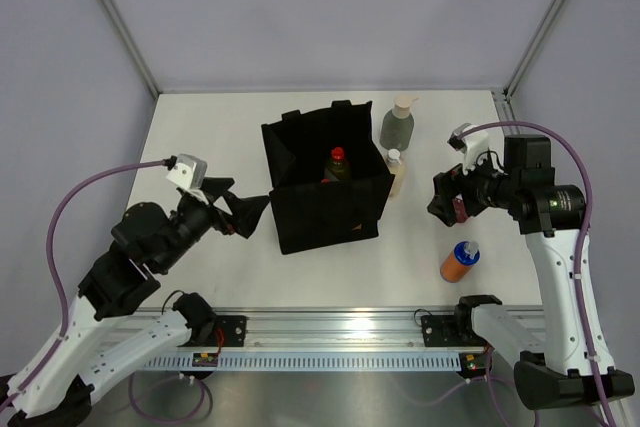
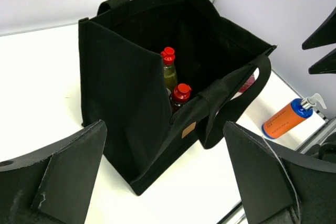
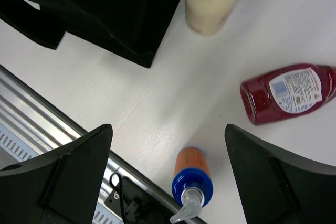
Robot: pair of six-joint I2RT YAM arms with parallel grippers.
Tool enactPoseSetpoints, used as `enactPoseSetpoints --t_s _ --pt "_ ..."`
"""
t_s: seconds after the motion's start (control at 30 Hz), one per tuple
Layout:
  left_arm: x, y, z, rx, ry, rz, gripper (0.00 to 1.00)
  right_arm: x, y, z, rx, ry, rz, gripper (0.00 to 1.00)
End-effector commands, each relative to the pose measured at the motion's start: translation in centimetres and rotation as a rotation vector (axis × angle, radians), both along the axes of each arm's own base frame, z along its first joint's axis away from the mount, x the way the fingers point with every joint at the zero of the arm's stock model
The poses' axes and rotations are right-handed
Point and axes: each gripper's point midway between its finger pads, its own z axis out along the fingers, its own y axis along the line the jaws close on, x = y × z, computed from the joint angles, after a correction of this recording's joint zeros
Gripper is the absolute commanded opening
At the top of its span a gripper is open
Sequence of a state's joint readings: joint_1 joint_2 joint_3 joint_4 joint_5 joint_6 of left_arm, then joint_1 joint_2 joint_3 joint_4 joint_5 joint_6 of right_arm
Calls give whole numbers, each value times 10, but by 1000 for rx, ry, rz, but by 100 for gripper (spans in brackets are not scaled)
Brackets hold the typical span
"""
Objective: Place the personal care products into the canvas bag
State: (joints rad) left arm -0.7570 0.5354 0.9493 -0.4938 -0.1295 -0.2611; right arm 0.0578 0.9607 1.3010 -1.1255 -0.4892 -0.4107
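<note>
Grip is best taken across the middle of the red bottle [image 3: 289, 93], lying on the desk [image 3: 157, 103]; right claw [image 1: 440, 199] and left claw [image 1: 237, 209] are spread apart, empty.

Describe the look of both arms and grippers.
The left arm and right arm: white shells, black joints. The left gripper and right gripper are black with broad wedge-shaped fingers. A purple cable runs to a white camera box on each wrist.

canvas bag [image 1: 320, 219] mouth: open upward | inside: two red-capped bottles [image 2: 169, 72] | right wall: cream bottle [image 1: 397, 175] just beside
</note>
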Motion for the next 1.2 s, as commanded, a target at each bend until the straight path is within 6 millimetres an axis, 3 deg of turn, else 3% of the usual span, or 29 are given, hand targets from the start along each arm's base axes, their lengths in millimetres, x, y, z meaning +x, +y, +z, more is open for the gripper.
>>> enactPoseSetpoints --t_s 0.0,0.27,0.53,0.63,0.77,1.17 --pt "-4 4 3 13 -30 -10 99 -13 -22 -20 -112 71 -61 97" --pt "-10 12 3 23 -40 -3 99 -16 -42 -47 -217 152 -103 98" --pt "-13 17 -2 5 -45 9 99 7 -42 -52 -203 158 -145 99" --pt "-14 14 -2 5 -39 -5 99 -1 -39 -74 -208 278 -111 100" --pt "-14 14 -3 2 -39 -6 99 -30 -40 -98 -259 369 16 99" --pt "-14 16 -11 2 -32 3 99 -47 -54 -139 -351 553 46 100"
